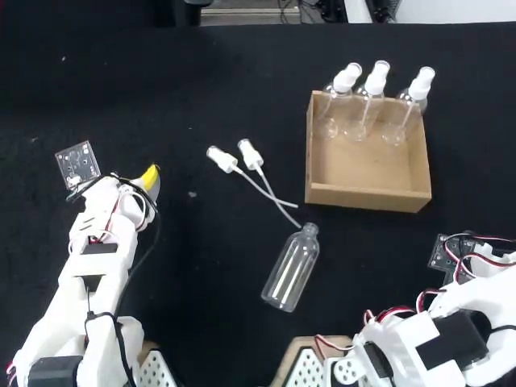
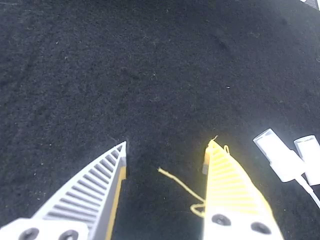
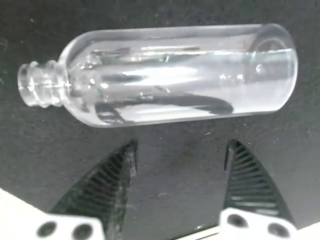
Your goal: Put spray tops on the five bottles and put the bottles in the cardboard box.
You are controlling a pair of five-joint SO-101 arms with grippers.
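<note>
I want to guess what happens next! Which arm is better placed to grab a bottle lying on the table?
Right. The right end effector, open, sits just in front of the bottle. The left end effector is over by the spray tops instead.

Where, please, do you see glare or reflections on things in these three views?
Right wrist view: the lying bottle carries long white streaks and dark reflections, just beyond the open right hand. High view: another lying bottle shows a pale streak along its side; the three capped bottles in the cardboard box glint faintly. Left wrist view: the black cloth is matte, without glare.
</note>
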